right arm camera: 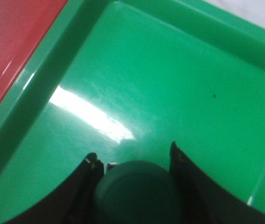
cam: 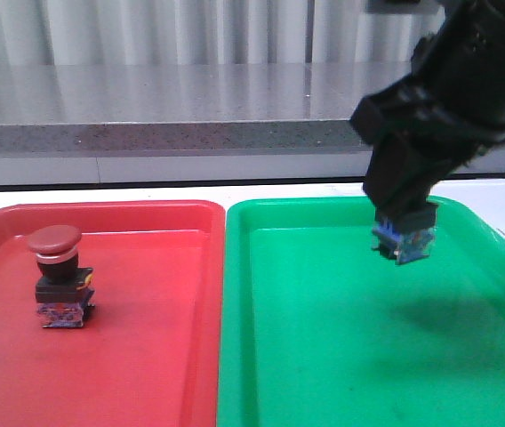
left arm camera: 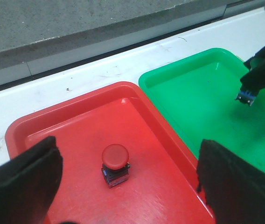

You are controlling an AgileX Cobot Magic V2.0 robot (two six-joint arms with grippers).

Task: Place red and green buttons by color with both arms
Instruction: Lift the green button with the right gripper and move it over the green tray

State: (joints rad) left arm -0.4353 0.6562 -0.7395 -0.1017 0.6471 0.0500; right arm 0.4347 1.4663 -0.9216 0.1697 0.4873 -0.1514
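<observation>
We are listing two trays lying side by side on a white table (cam: 501, 200), their long rims touching: a red tray (cam: 146, 356) on the left and a green tray (cam: 324, 356) on the right. The red button (cam: 60, 276) is standing upright on the red tray's floor, toward its left side, dark mushroom cap on top, with nothing touching it. We are seeing the left gripper (left arm camera: 128, 186) hanging above that tray with its fingers (left arm camera: 23, 179) spread wide apart, the red button showing between them from above. The right gripper (cam: 404, 236) is hanging over the far part of the green tray, its fingers (right arm camera: 186, 186) clamped on the green button (right arm camera: 139, 191); the button's bluish base is showing below the fingers, clear of the tray floor, a shadow lying beneath it.
</observation>
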